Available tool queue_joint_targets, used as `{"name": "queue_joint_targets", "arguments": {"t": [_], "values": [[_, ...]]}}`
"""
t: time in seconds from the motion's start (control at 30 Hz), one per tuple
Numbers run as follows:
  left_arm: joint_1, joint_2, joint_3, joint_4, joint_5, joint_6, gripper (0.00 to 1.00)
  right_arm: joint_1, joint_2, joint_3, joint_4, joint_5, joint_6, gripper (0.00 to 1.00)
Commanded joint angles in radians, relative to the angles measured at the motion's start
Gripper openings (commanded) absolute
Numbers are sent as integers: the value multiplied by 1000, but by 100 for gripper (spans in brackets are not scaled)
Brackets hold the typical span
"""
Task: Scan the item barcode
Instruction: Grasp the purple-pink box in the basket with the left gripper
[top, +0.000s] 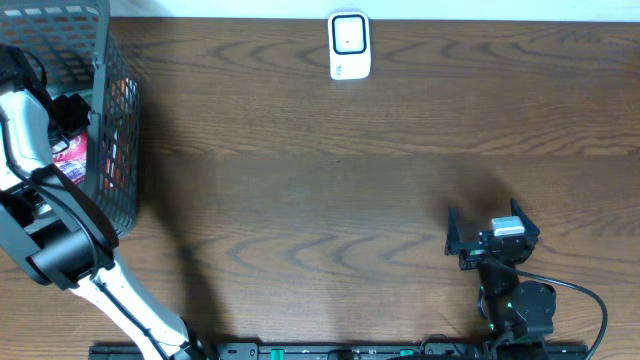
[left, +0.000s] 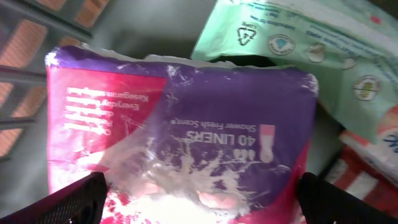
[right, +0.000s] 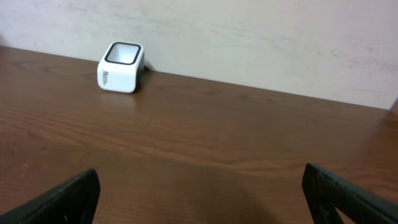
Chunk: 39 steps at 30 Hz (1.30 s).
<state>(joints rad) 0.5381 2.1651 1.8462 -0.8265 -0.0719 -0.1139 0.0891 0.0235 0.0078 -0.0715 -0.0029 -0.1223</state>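
At the far left of the table (top: 320, 180) stands a dark wire-mesh basket (top: 112, 120), its grid walls thin and open. The left arm, white-shelled with black joints, bends over the rim and reaches inside.

The left claw (left: 205, 202) hangs with its jaws spread wide and clamped on nothing. Its two dark fingertips (left: 78, 199) show at the lower corners of the wrist view, over a pack of liners (left: 186, 143). This pack lies in the basket directly beneath the claw. It is a soft, pillow-shaped block in glossy purple and pink film, crinkled and catching a bright glare. Whether the fingertips touch the film cannot be told. Behind it lies a pale green pouch (left: 298, 43), flat and matte with small round printed symbols. At the right edge is a red-and-white packet (left: 367, 168).

The table is brown wood with a wavy grain. Near its far edge, about the middle, sits the scanner (top: 349, 45), a small white box with rounded corners and a dark-rimmed window on top.

At the right, near the front edge, the right claw (right: 205, 202) is held well above bare wood. Its black jaws are wide apart and empty, facing the scanner and a pale wall (right: 261, 37).
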Motion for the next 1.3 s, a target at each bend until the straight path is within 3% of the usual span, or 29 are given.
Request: {"name": "queue_joint_targets", "arguments": {"t": [0.0,0.1,0.33,0.53,0.6,0.67,0.77,0.8,1.0,1.27], "values": [[-28,16,3,-3,-140,60,98,3,-4,-2,-3,9,-14,99],[-73,16,2,-11,-237,80,98,3,-4,-2,-3,9,-14,99],[-124,29,-38,-3,-229,75,98,3,-4,-2,-3,9,-14,99],[-82,68,-85,-5,-229,47,98,3,-4,-2,-3,9,-14,99],[-63,84,-86,-16,-229,37,85,3,-4,-2,-3,9,-14,99],[-54,84,-88,-14,-229,37,61,3,-4,-2,-3,9,-14,99],[-50,82,-88,-14,-229,38,12,3,-4,-2,-3,9,-14,99],[-50,82,-88,-14,-229,38,8,3,-4,-2,-3,9,-14,99],[-69,23,-78,-21,-229,37,7,3,-4,-2,-3,9,-14,99],[-109,-290,-67,2,-227,26,7,3,-4,-2,-3,9,-14,99]]}}
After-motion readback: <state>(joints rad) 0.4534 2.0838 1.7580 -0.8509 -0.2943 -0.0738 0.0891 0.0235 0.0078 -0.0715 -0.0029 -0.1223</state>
